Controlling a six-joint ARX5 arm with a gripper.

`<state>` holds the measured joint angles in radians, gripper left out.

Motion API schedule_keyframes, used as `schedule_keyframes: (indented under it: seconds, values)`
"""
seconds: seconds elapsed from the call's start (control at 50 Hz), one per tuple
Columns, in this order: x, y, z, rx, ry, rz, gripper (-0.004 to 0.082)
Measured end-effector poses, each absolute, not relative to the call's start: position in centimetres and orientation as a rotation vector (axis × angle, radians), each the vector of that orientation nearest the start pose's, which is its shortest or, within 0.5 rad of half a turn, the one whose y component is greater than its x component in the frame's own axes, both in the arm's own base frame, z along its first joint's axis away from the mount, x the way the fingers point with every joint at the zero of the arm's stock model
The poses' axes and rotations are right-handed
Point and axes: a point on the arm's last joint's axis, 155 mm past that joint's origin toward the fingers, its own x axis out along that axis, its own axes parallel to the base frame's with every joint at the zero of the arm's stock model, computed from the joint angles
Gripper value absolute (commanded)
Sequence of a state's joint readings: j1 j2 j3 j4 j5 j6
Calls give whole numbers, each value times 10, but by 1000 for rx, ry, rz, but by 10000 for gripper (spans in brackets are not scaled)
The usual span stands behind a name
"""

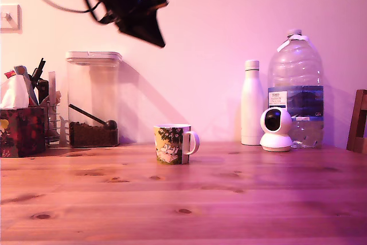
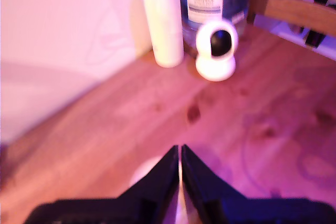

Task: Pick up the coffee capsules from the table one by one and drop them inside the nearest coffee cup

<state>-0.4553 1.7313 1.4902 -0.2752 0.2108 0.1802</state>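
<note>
Hanging high above the wooden table [image 1: 229,199], the gripper [image 1: 152,34] sits near the exterior view's upper left, well clear of everything below. In the wrist view its 2 dark fingers [image 2: 169,174] are pressed almost together with only a thin pale sliver between them, so it is clenched; that sliver is background, not a capsule. The leafy-print coffee mug [image 1: 172,144] stands upright near the middle of the table, handle toward the exterior view's right. No coffee capsule shows on the tabletop in either view, and the mug's inside is hidden. As a judgement, either collection is finished or nearly so, or any capsule left lies outside both views; nothing visible remains to pick up.
</note>
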Motion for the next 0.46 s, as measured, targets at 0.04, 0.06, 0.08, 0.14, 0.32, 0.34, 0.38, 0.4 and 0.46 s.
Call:
schedule_keyframes:
  seconds: [0.04, 0.06, 0.08, 0.14, 0.32, 0.34, 0.38, 0.4, 0.46]
  values:
    - [455, -265, 240, 225, 457, -691, -24]
    - [452, -263, 239, 218, 454, -688, -24]
    - [449, -262, 238, 216, 453, -688, -24]
    - [443, -255, 241, 198, 432, -675, -24]
    - [423, -239, 252, 173, 368, -653, -24]
    - [422, -237, 253, 164, 364, -648, -24]
    - [419, -233, 253, 162, 355, -640, -24]
    - [417, -231, 253, 153, 354, -636, -24]
    - [413, -227, 251, 144, 348, -629, -24]
